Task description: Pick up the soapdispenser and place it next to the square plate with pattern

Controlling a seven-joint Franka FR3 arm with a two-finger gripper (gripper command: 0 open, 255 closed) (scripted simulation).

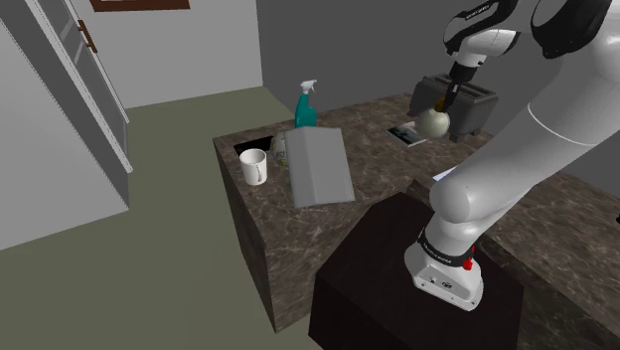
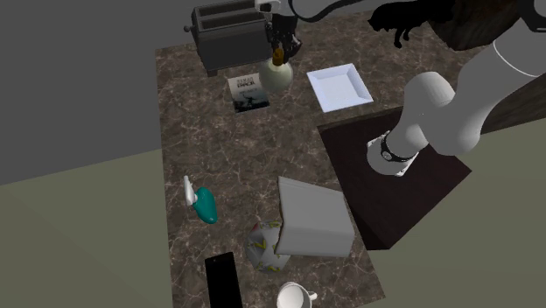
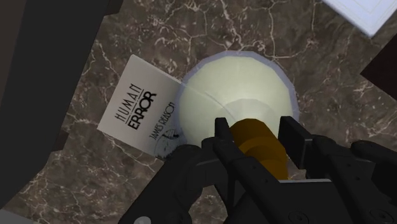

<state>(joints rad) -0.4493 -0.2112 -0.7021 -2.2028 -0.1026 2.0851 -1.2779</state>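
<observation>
The soap dispenser has a round cream body and an amber pump neck. My gripper comes down from above and is shut on that neck, one black finger on each side. The dispenser is right in front of the toaster, and its body overlaps one edge of a white book. I cannot tell whether it rests on the counter or hangs just above it. The square plate looks plain white and lies a short way off, toward the second exterior view's right.
A grey toaster stands close behind the gripper. The book lies beside the dispenser. Further along the dark marble counter are a teal spray bottle, a grey slab and a white mug.
</observation>
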